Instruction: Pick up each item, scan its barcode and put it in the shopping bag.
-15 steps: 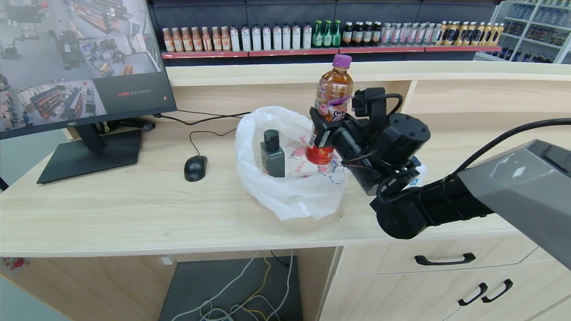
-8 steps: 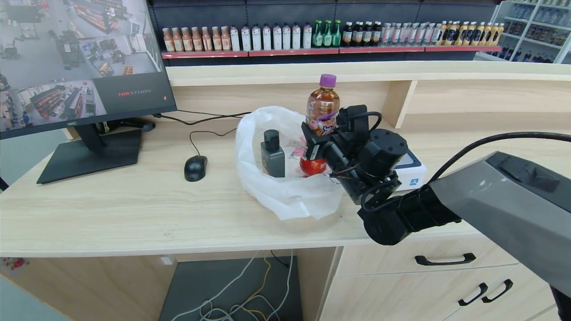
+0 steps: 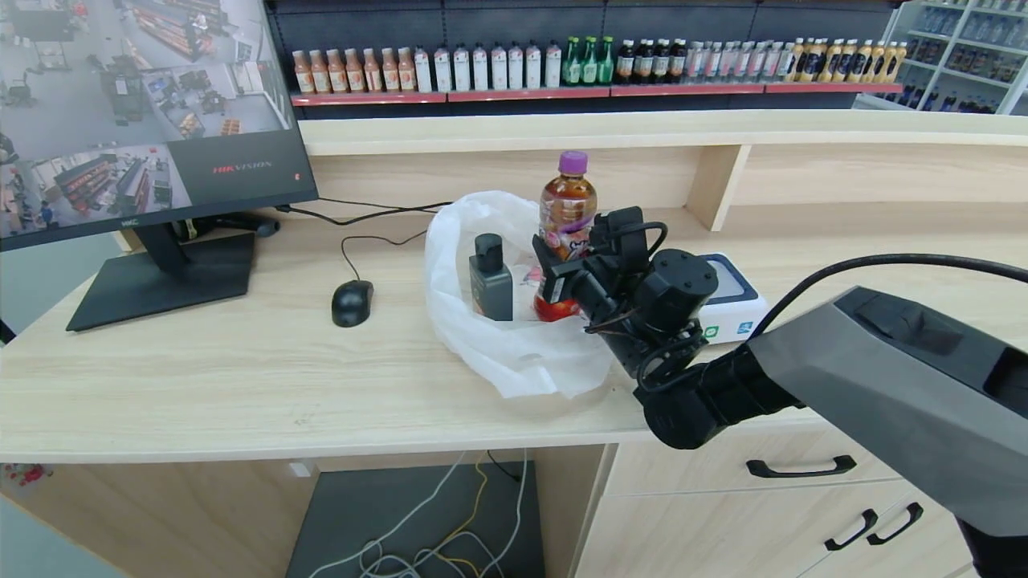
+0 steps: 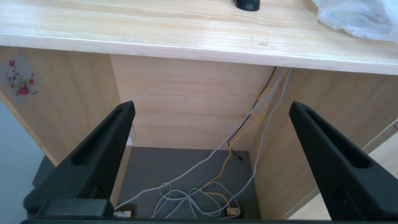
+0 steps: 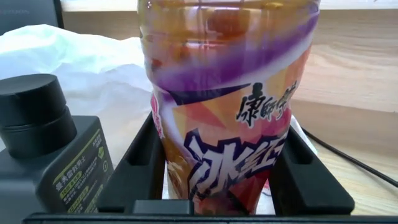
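A monitor (image 3: 120, 104) stands at the far left of the bench (image 3: 241, 377), on a dark foot. The left tool (image 4: 211, 155) is in front of the bench's near edge with its two fingers (image 4: 93, 162) wide apart and nothing between them; past them are the open space under the bench and a tangle of cables (image 4: 205, 186) on the floor. A black mouse (image 3: 352, 303) lies on the bench right of the monitor, its cord running to the far side.

Right of the mouse and well apart from it sits the white plastic bag (image 3: 514, 353), mouth open upward. A grey flask (image 3: 491, 281) with a black cap stands upright in the bag's left part. Just right of the flask is the tea bottle (image 3: 566, 209) with a purple cap, almost upright, its red base down inside the bag's mouth and its upper half above the rim. Whether the base rests on anything cannot be told. The right tool (image 3: 562, 273) is clamped on the bottle's lower half, one finger on each side of the label, reaching in from the near right.

A white scanner box (image 3: 731, 301) lies on the bench right of the bag, partly behind the right arm. Far behind the bench a shelf (image 3: 562, 92) carries a row of bottles.
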Robot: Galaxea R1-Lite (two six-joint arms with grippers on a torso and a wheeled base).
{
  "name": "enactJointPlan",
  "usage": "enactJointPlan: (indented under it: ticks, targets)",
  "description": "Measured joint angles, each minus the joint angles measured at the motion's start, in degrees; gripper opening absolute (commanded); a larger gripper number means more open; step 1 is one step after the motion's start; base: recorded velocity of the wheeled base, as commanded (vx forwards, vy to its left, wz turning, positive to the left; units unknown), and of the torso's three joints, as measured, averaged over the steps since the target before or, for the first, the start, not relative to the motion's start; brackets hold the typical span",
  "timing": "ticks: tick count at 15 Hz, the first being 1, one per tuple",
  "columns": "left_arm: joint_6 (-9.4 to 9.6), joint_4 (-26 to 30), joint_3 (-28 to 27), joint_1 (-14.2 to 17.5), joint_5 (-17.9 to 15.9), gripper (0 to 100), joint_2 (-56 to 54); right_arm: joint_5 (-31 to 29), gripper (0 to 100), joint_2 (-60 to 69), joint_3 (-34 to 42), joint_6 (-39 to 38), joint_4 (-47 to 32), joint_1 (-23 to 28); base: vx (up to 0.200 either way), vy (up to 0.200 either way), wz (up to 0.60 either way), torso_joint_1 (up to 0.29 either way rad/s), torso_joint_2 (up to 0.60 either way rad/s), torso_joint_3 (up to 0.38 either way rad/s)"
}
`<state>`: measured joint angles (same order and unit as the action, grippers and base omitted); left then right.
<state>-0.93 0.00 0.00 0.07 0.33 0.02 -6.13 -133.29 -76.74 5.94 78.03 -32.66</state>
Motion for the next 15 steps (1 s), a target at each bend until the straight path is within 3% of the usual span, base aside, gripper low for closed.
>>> enactJointPlan:
  ticks: [15]
  targets:
    - [-0.02,0.0,0.0,0.0,0.0,100,0.0,-0.5,0,-0.9,2.3,-0.1,2.3,0.2,0.000,0.000,0.00,0.000,0.00,0.000]
